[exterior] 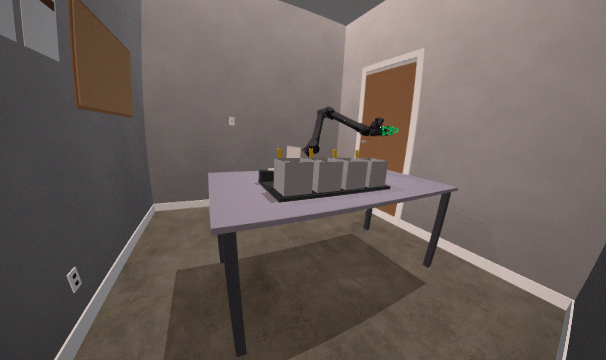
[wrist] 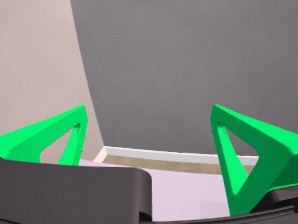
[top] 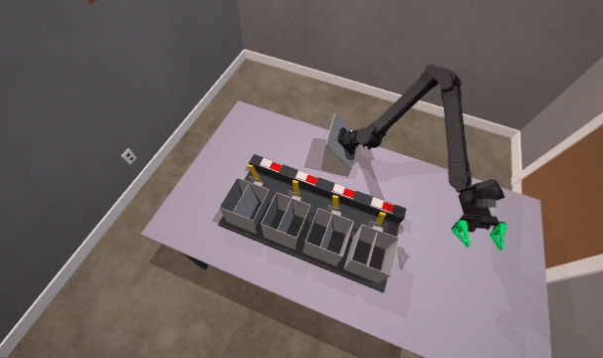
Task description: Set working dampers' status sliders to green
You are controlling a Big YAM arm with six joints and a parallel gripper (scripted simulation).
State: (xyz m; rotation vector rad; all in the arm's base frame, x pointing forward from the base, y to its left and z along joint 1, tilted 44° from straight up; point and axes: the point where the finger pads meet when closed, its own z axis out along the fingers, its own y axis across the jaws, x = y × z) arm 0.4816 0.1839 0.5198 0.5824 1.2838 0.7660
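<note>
While all four sliders (top: 327,187) show a white cover beside a red patch, you can judge the task barely begun: no green is showing anywhere, and nothing suggests any damper has been tested. What you have left is to find out which blades turn freely, likely by working each yellow lever (top: 335,202), and then push the covers across for the sound ones.

The four dampers (top: 306,226) are open grey boxes standing in a row on a dark tray (top: 396,219) near the middle of the tabletop (top: 456,298), each just behind its own slider on the dark rail. The blade in the end box farthest from the claw lies tilted; the other three look upright, though that alone tells you nothing about faults.

Your claw (top: 479,234) hangs well apart from the row, raised above the tabletop, its green fingers spread wide with nothing between them.
</note>
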